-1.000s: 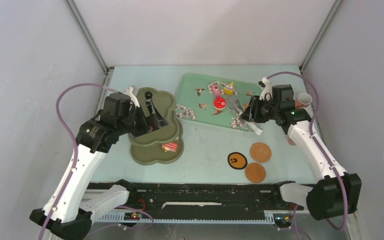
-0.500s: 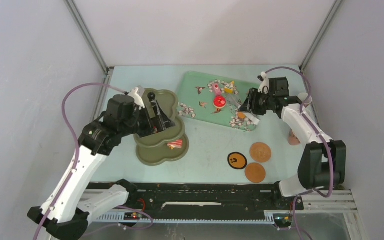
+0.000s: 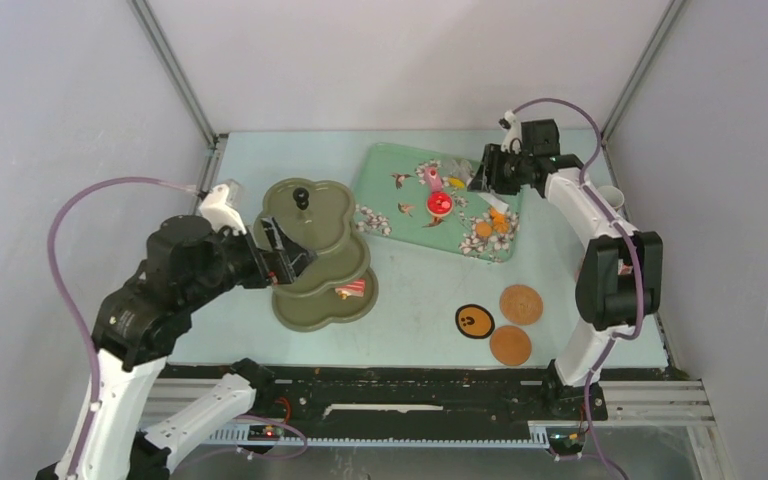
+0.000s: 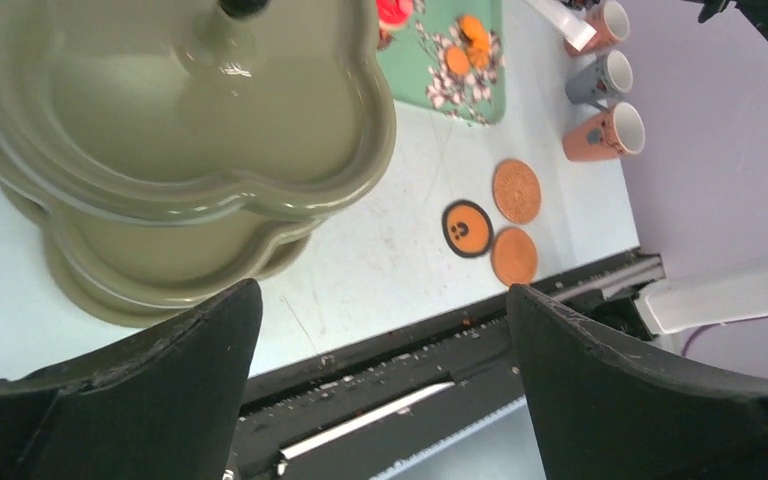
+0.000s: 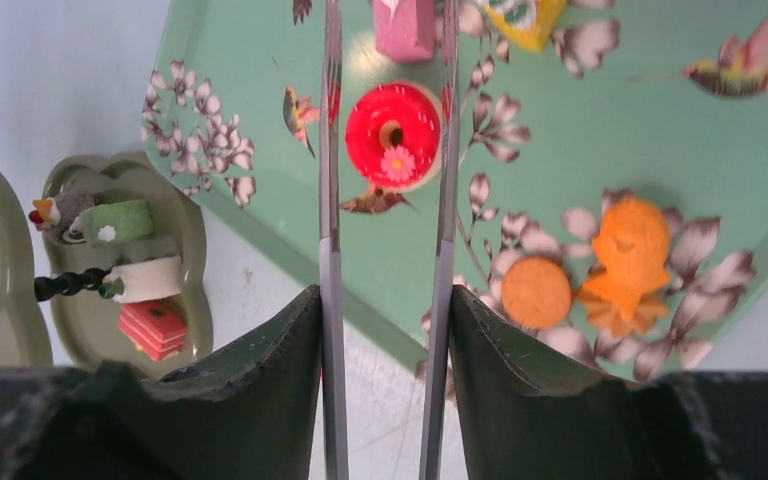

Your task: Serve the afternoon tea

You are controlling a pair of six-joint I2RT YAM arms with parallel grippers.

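Nearest us, we see three coasters on the table. Our left gripper, wide open and empty, hovers beside the stand, pastries on a lower tier. Farther back, our right gripper pinches tongs, their arms flanking a red doughnut on the tray. Cups stand rightward.

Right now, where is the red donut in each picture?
Top external: the red donut lies mid-way along the green tray, right of the stand.
Left wrist: only a sliver of the donut shows at the top edge, right of the stand.
Right wrist: the donut is upper centre, between the two blades of the tongs.
Shared landmark: the green tray under it.
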